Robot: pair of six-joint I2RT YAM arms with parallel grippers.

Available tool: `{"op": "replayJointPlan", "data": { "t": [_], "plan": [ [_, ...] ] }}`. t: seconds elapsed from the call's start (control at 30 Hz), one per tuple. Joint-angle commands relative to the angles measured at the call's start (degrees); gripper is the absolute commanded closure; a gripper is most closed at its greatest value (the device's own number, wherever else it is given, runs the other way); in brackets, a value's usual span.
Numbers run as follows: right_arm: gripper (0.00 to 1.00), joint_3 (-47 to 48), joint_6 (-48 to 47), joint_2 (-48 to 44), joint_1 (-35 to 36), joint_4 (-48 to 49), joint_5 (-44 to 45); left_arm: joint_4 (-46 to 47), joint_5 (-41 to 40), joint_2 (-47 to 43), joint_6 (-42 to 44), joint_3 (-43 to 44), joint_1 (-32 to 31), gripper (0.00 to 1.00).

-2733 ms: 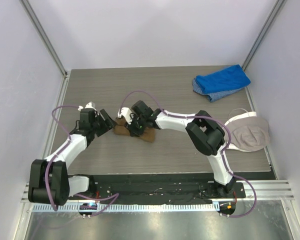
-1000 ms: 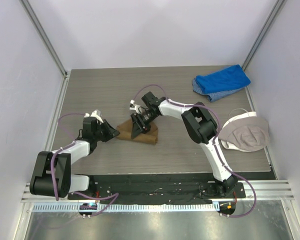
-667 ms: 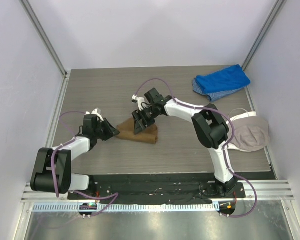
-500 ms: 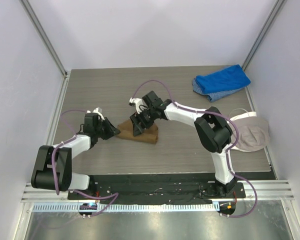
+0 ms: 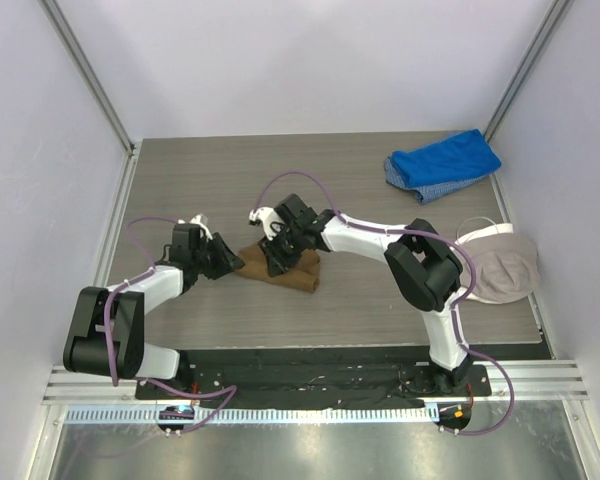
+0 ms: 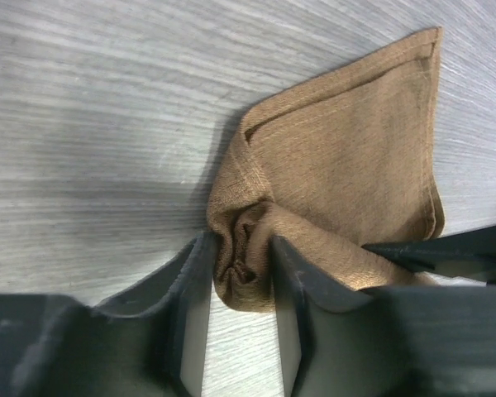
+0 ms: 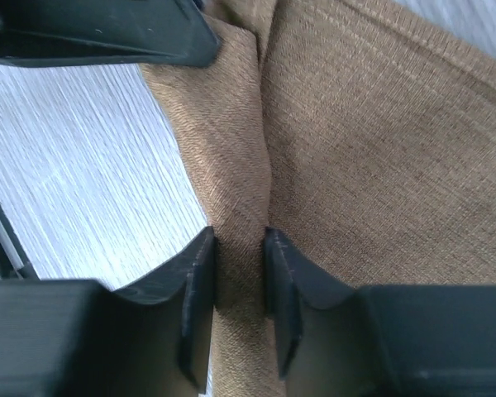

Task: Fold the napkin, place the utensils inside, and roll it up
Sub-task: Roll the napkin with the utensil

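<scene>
Left gripper (image 6: 240, 252): jaws narrow, clamped on the bunched, rolled end of the napkin (image 6: 347, 157). Likely an anchor, so the roll cannot slip or unwind.

Right gripper (image 7: 237, 240): jaws narrow too, pinching a raised ridge of the cloth close to the left gripper, whose dark finger shows at the top of the right wrist view. Probably tightening the roll.

The napkin lies mid-table (image 5: 230, 180). A flat pointed flap spreads beyond the pinch, so rolling looks unfinished.

Spoon: not visible. It may be inside the roll; cannot tell.

Blue cloth (image 5: 443, 163) and cap (image 5: 495, 265) sit well apart on the right side.
</scene>
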Motion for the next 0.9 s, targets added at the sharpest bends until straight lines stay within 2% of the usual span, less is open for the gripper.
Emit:
{"op": "replayJointPlan", "data": {
  "t": [0.0,0.03,0.13,0.27,0.53,0.87],
  "plan": [
    [0.73,-1.28,0.73,-0.34,-0.25,0.76,-0.5,-1.68,-1.54,-1.45,0.86,1.58,-0.36,0.57],
    [0.74,-1.63,0.91,-0.07,-0.42,0.85,-1.29,-1.77,-1.89,-1.89,0.94,1.49,-0.36,0.5],
    [0.8,-2.07,2.31,1.33,-1.39,1.2,-4.72,-1.86,-3.04,-3.74,1.03,0.96,-0.36,0.39],
    [0.81,-4.09,4.16,2.48,-3.32,4.53,-11.48,-0.98,-4.62,-7.42,1.3,-0.88,-0.36,0.32],
    [0.81,-5.15,7.94,7.04,-6.22,6.39,-20.1,2.71,-3.83,-9.54,2.35,-3.96,-0.36,0.32],
    [0.8,-5.06,8.38,9.95,-7.19,6.74,-21.34,10.0,-3.3,-8.58,2.35,-5.98,-0.36,0.38]
  ]
}}
